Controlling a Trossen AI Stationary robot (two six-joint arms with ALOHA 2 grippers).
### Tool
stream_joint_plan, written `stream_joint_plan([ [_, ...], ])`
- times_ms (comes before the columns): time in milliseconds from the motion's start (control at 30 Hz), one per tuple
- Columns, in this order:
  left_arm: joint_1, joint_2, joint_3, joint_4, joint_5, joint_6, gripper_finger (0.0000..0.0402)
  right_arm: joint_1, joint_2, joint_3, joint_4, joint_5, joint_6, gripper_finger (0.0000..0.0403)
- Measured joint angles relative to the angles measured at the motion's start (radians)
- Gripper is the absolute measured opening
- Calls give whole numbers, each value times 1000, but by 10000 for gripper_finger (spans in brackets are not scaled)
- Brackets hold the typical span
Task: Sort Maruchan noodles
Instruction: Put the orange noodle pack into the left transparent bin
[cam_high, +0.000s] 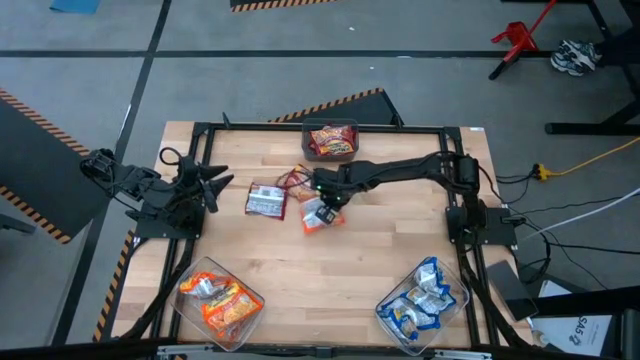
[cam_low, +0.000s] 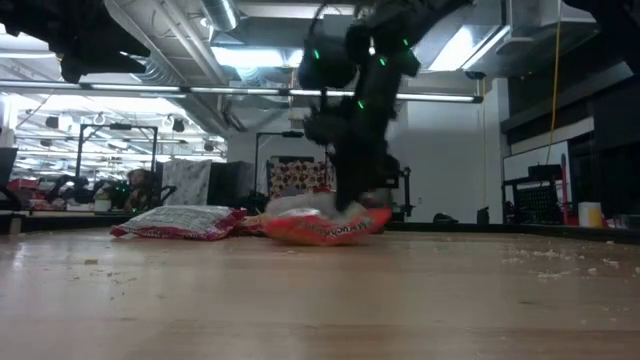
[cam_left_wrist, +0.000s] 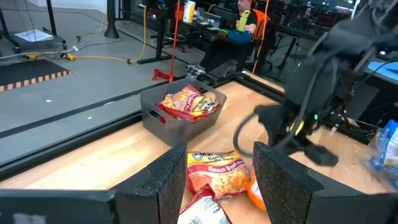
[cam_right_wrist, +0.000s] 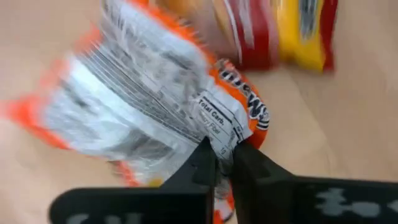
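Industrial lab, exposed ceiling ducts (cam_low: 180, 45), hazard-striped floor tape (cam_high: 40, 110), equipment stands (cam_high: 515, 42)

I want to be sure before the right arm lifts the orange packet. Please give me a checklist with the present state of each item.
1. Right gripper jaws shut on the orange packet: ok, they pinch its edge.
2. Grip is deep enough: cannot tell, only a thin edge sits between the jaws.
3. Other loose packets free of the held one: cannot tell; the red packet lies close beside it.
4. Bin with orange packets has room: ok.
5. Left gripper out of the way: ok, open at the table's left side.
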Motion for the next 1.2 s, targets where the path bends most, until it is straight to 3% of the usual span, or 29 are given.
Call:
stream_joint_plan([
  [300, 0, 0, 0, 0, 10, -21, 176, 53, -1, 305, -64, 47, -29, 3],
  [533, 0, 0, 0, 0, 10, -36, 176, 143, -3, 467, 29, 112, -32, 1],
  [1000, 0, 0, 0, 1, 8, -109, 176, 321, 59, 488, 468, 158, -58, 0],
  [1200, 0, 0, 0, 4, 9, -135, 176, 350, 162, 488, 679, 75, -56, 0],
])
